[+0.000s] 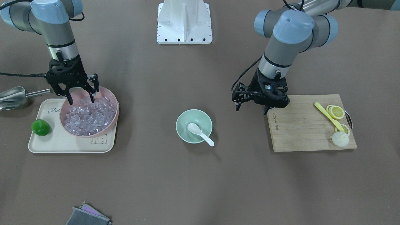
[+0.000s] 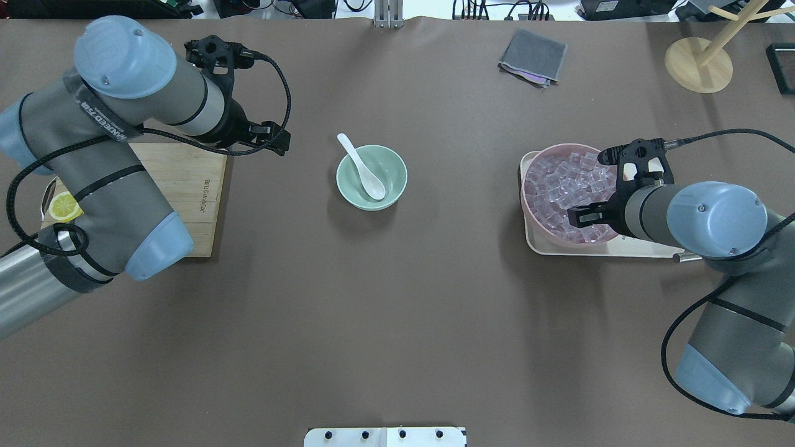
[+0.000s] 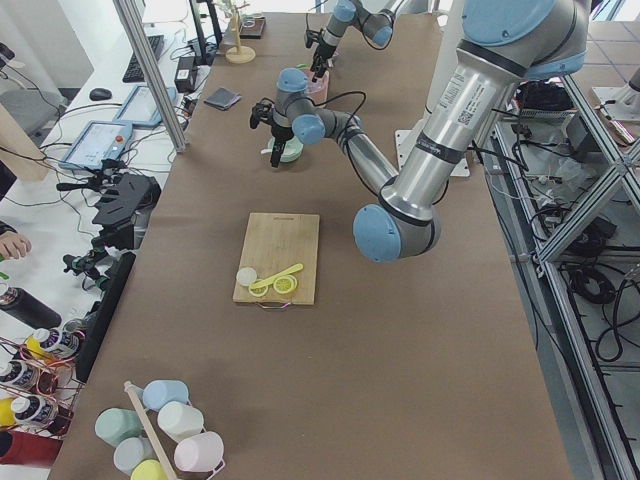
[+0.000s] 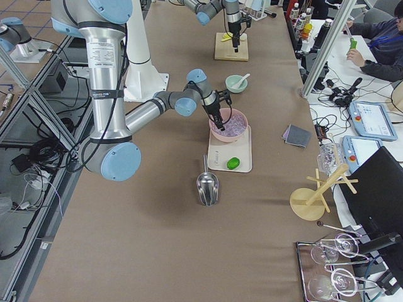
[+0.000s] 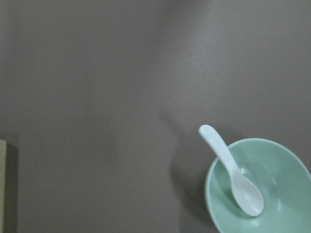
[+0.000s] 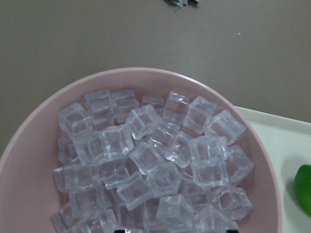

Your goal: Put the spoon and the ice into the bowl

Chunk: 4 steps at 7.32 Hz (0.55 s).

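Observation:
The white spoon (image 1: 200,133) lies in the mint-green bowl (image 1: 184,117) at the table's middle, scoop inside and handle over the rim. Both also show in the overhead view, spoon (image 2: 363,169) and bowl (image 2: 395,167), and in the left wrist view, spoon (image 5: 233,174) and bowl (image 5: 282,165). My left gripper (image 1: 251,108) is open and empty, between the bowl and the cutting board. My right gripper (image 1: 81,100) is open, its fingertips down at the heap of ice cubes (image 1: 90,117) in the pink bowl (image 1: 116,103). The right wrist view shows the ice (image 6: 150,160) close below.
The pink bowl stands on a cream tray (image 1: 62,143) with a green lime (image 1: 40,127). A metal scoop (image 1: 12,97) lies beside the tray. A wooden cutting board (image 1: 300,131) holds a yellow utensil (image 1: 328,116) and lemon slices (image 1: 336,112). A grey cloth (image 1: 87,215) lies at the operators' edge.

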Motion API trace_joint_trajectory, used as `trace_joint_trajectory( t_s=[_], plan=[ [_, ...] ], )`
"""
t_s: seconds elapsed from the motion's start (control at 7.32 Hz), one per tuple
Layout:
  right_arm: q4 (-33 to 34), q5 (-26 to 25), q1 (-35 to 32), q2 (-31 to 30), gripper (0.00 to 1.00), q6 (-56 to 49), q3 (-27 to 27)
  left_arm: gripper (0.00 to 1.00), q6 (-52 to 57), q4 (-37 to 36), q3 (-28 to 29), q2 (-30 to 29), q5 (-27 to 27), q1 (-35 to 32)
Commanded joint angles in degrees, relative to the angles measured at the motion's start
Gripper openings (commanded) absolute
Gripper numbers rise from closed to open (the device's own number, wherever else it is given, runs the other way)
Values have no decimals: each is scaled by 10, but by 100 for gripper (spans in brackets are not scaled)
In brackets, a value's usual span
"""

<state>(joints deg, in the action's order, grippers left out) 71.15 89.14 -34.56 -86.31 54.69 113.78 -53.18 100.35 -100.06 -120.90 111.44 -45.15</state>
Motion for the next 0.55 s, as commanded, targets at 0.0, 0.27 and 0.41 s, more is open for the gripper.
trace_joint_trajectory(
  t_s=[0.0,0.27,0.41],
  plan=[
    [35,-23,23,6,61,-5,-2,98,4,0,-1,3,2,-2],
    [36,-26,34,4,49,-6,-1,98,4,0,0,3,1,-2],
    [36,-34,38,5,45,-6,-2,98,4,0,0,4,0,-2]
  ],
)
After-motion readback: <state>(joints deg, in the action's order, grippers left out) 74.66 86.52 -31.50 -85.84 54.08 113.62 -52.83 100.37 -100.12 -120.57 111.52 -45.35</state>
